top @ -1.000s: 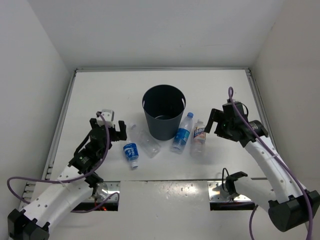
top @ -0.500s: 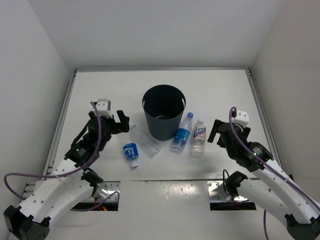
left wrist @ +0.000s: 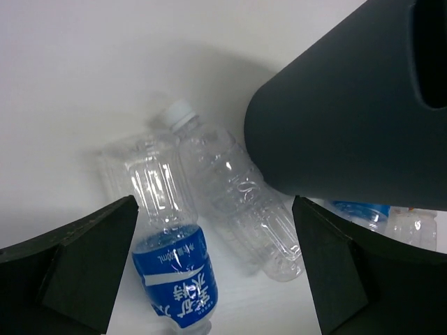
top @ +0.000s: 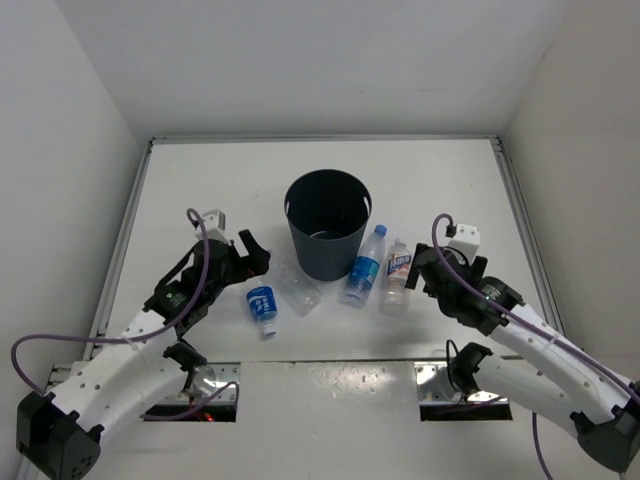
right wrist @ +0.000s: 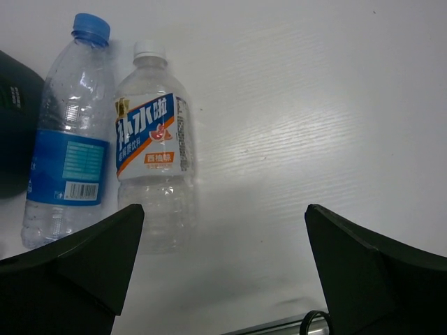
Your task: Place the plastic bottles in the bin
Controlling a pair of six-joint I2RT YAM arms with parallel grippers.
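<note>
Smooth tapered bin [top: 328, 222] stands on white counter [top: 200, 180], bare behind it. Four ribbed clear plastic bottles [top: 262, 305] lie at its base. Left claw [top: 252, 254], right claw [top: 421, 268]: spread wide, empty.

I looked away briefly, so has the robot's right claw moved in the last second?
Barely: against the bin, the right gripper turned almost on the spot, still beside the white-labelled bottle.

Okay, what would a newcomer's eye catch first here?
The dark bin stands mid-table. By its near side lie a blue-labelled bottle and an unlabelled bottle left, a blue-capped bottle and a white-capped bottle right. The open left gripper and right gripper each hover by a pair.
</note>
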